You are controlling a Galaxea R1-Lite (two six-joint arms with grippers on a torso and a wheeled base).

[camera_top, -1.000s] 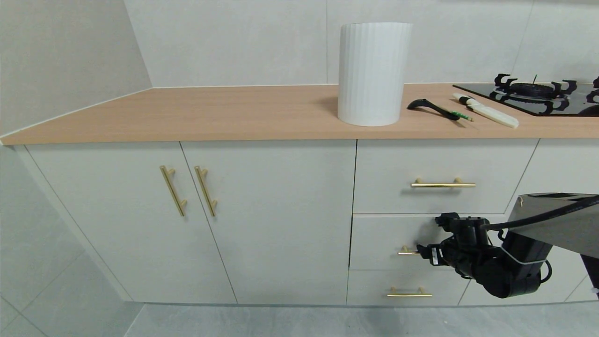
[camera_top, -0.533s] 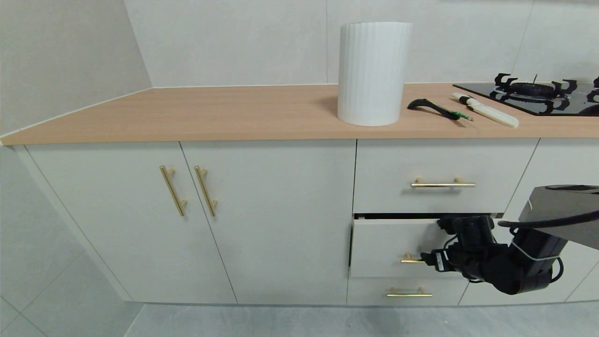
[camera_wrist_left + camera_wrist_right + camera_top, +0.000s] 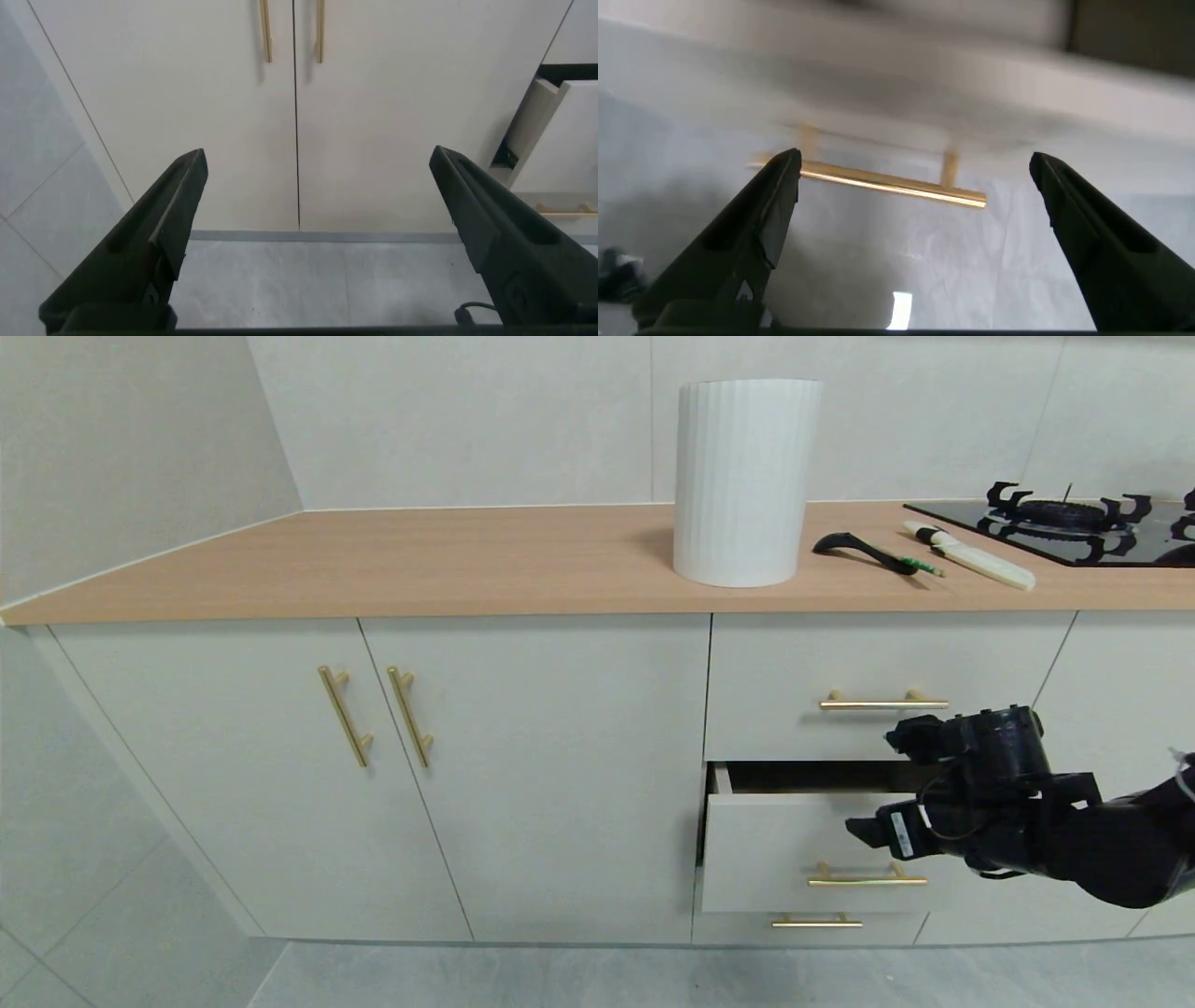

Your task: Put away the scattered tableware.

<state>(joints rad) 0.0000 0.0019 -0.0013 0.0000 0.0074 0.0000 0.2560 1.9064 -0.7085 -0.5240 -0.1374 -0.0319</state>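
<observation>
A black spoon with a green-tipped handle (image 3: 864,552) and a white knife (image 3: 971,558) lie on the wooden counter (image 3: 420,560), right of a tall white ribbed canister (image 3: 744,481). Below them the middle drawer (image 3: 775,840) stands partly pulled out, dark inside. My right gripper (image 3: 887,784) hangs open in front of that drawer, just above its gold handle (image 3: 866,880). In the right wrist view the handle (image 3: 878,182) lies beyond the spread fingers of the right gripper (image 3: 915,163), untouched. My left gripper (image 3: 316,159) is open and holds nothing, low before the cabinet doors (image 3: 299,103).
A black gas hob (image 3: 1074,527) sits at the counter's right end. The top drawer (image 3: 878,686) and bottom drawer handle (image 3: 817,923) are shut. Two cabinet doors with gold handles (image 3: 373,714) stand to the left. Grey tiled floor (image 3: 560,980) lies below.
The middle drawer slid out from shut to partly open, pulled by the right gripper on its handle. The gripper has since let go and risen above the handle.
</observation>
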